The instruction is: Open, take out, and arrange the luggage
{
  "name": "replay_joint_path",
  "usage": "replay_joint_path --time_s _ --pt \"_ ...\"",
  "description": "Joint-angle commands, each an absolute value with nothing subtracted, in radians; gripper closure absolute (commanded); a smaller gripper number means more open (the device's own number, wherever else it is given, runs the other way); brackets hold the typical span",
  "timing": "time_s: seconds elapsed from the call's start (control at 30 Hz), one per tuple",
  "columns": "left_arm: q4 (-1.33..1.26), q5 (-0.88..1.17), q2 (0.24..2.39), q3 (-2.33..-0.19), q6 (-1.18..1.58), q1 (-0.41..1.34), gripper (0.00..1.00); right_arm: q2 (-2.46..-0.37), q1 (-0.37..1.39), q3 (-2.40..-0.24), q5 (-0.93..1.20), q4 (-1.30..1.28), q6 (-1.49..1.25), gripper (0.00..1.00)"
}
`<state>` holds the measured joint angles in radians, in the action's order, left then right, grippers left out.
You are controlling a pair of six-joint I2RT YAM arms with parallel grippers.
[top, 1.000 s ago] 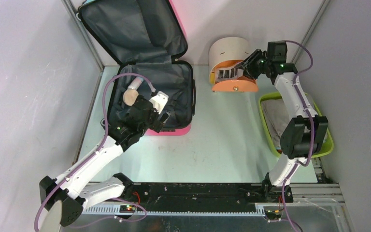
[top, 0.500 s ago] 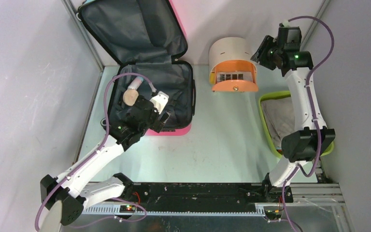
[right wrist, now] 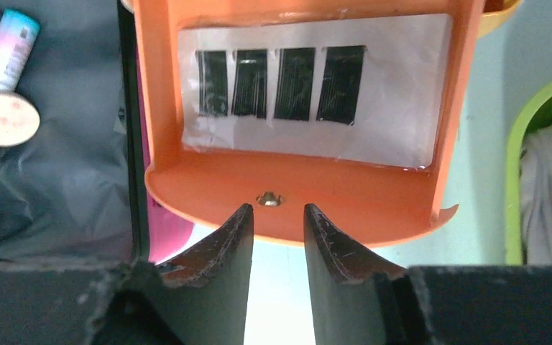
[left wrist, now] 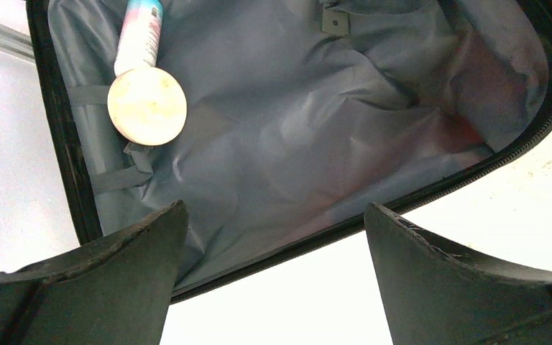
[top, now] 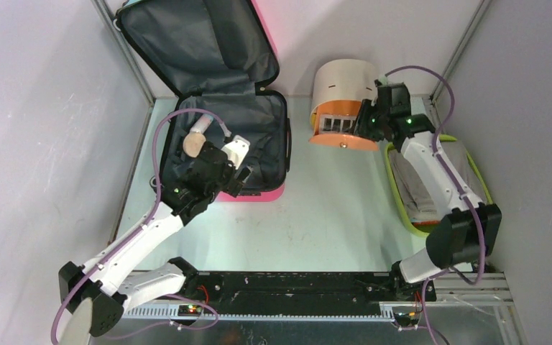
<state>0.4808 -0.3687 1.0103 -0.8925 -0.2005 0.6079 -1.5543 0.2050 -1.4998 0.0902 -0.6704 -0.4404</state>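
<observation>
Left jaws stand full wide with nothing between them, hanging over the near rim of the luggage point(top: 208, 79). Right jaws show only a narrow gap, also empty, with their tips right at the orange lip point(right wrist: 295, 205) of the beige cylinder point(top: 341, 79) and a small rivet point(right wrist: 268, 198) just past them. Going outward on the bench point(top: 316, 215): the green tray point(top: 389, 164) sits on your right with grey cloth point(top: 413, 187) in it, beside the right arm. The luggage is far left, already open, its lower shell point(left wrist: 295, 129) flat on the bench with grey lining up and its long axis running near to far. One item shows inside, a pink-and-teal tube point(left wrist: 140, 36) with a round beige cap point(left wrist: 146, 106). It lies in the shell's left part, ahead and to the left of the left jaws and apart from them. The tube's long axis runs roughly near to far, cap end toward you. Behind that, the lid point(top: 187, 43) stands propped up at the back wall. Likely step: right-arm work at the orange part of the beige cylinder, not a pick of the tube. The left arm is clearly nearer, while the right jaws are well apart across the bench. Your left jaws already close across the tube's axis, so reaching it would take a shift forward-left and a drop; no big wrist turn looks needed.
</observation>
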Motion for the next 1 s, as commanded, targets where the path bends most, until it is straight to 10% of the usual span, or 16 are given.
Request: replay_joint_path --time_s 0.0,0.97 --pt "0.460 -0.396 0.982 -0.913 -0.186 0.607 0.00 -1.416 0.267 -1.378 0.033 -0.571 -0.485 0.66" --pt "0.464 -0.397 0.969 -0.915 -0.181 0.607 0.00 -1.310 0.412 -1.283 -0.128 -0.491 -0.486 0.63"
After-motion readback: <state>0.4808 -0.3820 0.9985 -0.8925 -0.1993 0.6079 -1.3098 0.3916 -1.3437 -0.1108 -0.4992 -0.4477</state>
